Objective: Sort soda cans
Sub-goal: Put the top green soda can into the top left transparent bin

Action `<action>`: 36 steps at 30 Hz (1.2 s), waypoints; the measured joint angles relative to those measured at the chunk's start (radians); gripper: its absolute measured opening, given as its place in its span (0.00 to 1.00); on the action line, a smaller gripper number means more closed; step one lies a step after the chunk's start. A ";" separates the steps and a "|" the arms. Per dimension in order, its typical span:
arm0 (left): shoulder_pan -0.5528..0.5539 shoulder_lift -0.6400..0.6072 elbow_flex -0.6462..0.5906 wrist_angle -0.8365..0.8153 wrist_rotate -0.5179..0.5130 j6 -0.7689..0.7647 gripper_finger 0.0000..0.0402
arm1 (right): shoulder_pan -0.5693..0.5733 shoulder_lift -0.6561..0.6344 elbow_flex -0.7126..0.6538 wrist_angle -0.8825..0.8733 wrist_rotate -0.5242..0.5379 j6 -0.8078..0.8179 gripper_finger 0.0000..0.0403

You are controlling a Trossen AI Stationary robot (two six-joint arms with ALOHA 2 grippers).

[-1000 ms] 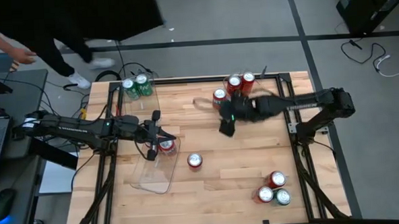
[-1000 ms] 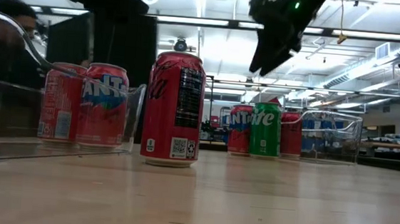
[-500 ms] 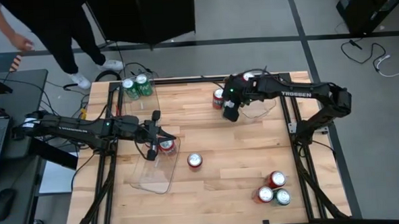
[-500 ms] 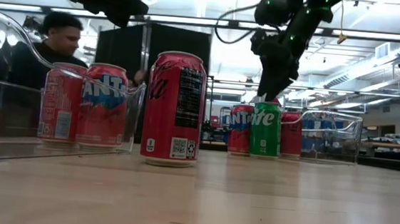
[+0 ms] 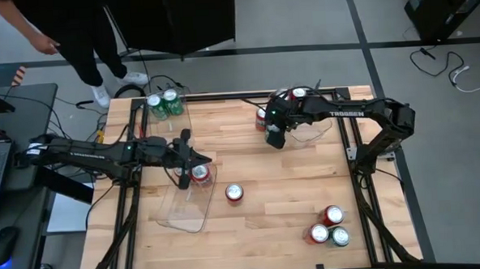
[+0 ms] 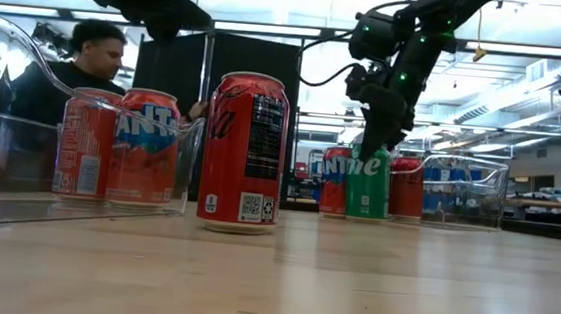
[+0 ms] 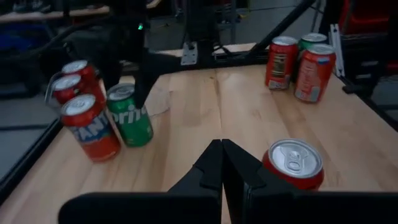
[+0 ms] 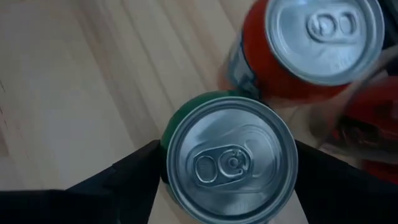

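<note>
Key relation: the green can stands upright directly below the right gripper, its long axis vertical and in line with the wrist; one dark finger shows on each side of its body.
Fingers, right: spread wide around the green can, a finger to either side; whether the pads already press the wall I cannot tell, so I judge this the moment just ahead of the squeeze.
Green can, place: near the far edge of the surface, right of the middle, just outside the clear tray at the far right corner; in the low view it stands under the right gripper.
Neighbour: a red can stands just beside the green one, on the far side, close enough that a finger could brush it.
Nearer arm: the right one by far; the left gripper is well apart, toward the left edge.
Fingers, left: pressed together with nothing between them, beside a red can top.
Other cans: two green ones at the far left corner, a lone red one mid-surface, three near the near right corner.
Risk, as I judge it: an off-centre close would tip the green can toward its red neighbour.
</note>
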 joint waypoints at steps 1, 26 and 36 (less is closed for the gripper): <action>0.005 -0.002 0.000 -0.011 -0.001 -0.007 0.02 | 0.004 0.008 0.001 0.008 0.000 0.001 0.73; 0.019 -0.053 0.143 -0.282 -0.007 -0.004 0.02 | 0.141 0.117 0.347 0.196 0.003 -0.026 0.72; 0.019 -0.053 0.143 -0.328 -0.023 -0.003 0.02 | 0.122 0.431 0.786 -0.047 -0.032 -0.119 0.72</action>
